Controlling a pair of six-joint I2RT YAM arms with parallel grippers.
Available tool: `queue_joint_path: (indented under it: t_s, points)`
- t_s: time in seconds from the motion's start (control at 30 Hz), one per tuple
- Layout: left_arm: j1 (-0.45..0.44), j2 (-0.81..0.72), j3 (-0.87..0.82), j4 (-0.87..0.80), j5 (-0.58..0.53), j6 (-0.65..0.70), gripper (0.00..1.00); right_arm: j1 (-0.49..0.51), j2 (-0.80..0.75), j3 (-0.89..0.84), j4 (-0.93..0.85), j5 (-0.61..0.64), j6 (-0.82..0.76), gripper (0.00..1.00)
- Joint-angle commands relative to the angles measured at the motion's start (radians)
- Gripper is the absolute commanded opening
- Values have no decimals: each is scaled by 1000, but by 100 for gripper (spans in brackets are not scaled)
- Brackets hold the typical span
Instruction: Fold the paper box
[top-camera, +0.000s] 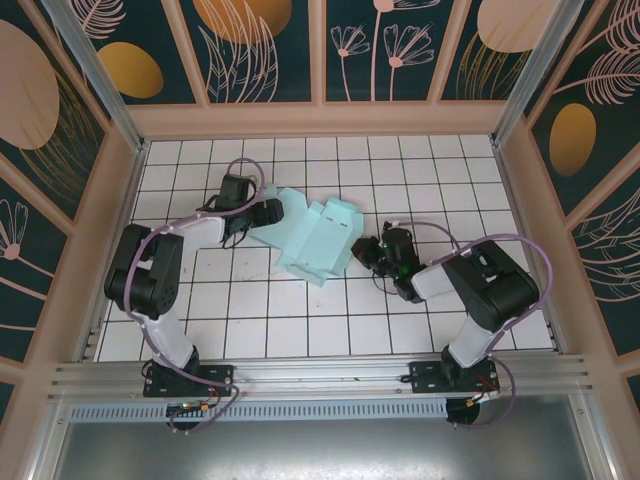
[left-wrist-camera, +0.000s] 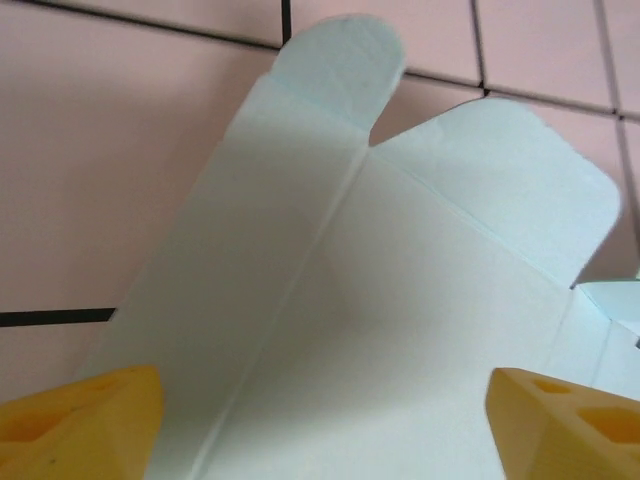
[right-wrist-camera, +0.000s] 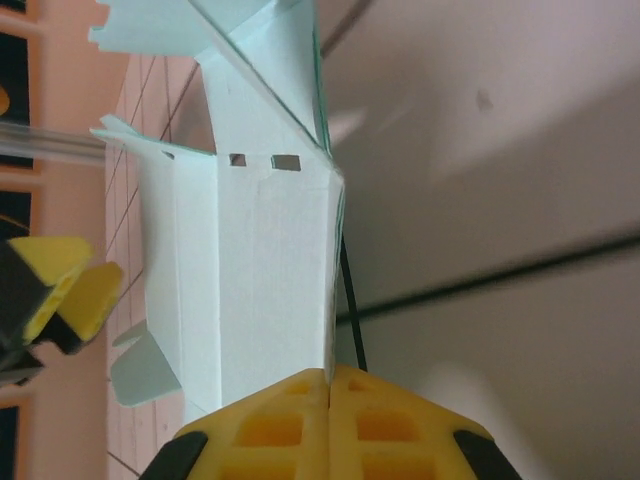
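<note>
1. Top view: the paper box is pale turquoise thin card. It lies partly flattened on the white-tiled bench, with its creased panels spread and its flaps sticking out on the far and left sides.
   - The left claw sits at the box's left flap, and the right claw touches the box's right edge, so the box lies between the two.
   - Beyond the box stand dark teal wall panels with leaf and flower patterns, set in peach frames.
   - On the near side of the box, a metal rail carries both arm bases.

2. Left wrist view: a wide matt panel of the box is seen close up, with one straight crease down its middle.
   - One rounded flap and one broader flap with rounded corners lie at its far end, flat against the tiles and their dark grout lines.
   - The left claw stands wide open. Its yellow fingertips are set far apart on either side of the panel and have hold of nothing.

3. Right wrist view: the box rises on edge as a narrow creased strip.
   - Two small rectangular slots are cut near its top, and flaps fan out above them and to the left.
   - The right claw is closed tight, yellow pads together, and the box's folded edge runs down into the seam between them.
   - To the left of the box, a yellow-and-black finger of the left claw is in view.
</note>
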Motion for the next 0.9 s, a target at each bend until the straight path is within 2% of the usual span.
queue_joint_path:
  t_s: [0.0, 0.03, 0.17, 0.3, 0.47, 0.6, 0.77, 0.87]
  points:
    - [0, -104, -25, 116, 0, 89, 95, -81, 36, 84, -86, -193, -314, 0]
    - [0, -116, -51, 130, 8, 123, 98, -101, 49, 129, -151, -235, -412, 0]
    - [0, -124, -36, 133, 39, 255, 99, -133, 99, 330, -478, -333, -755, 0]
    - [-1, -121, 0, 114, 153, 431, 99, -157, 135, 486, -685, -398, -955, 0]
    - [-1, -99, 67, -16, 273, 645, 99, -163, 159, 623, -858, -484, -1116, 0]
    - [-1, -94, 88, -88, 398, 761, 92, -168, 170, 687, -931, -507, -1187, 0]
    - [0, -100, 77, -132, 523, 830, 88, -173, 177, 746, -987, -552, -1218, 0]
    - [-1, -105, 64, -128, 568, 840, 92, -179, 191, 774, -999, -552, -1201, 0]
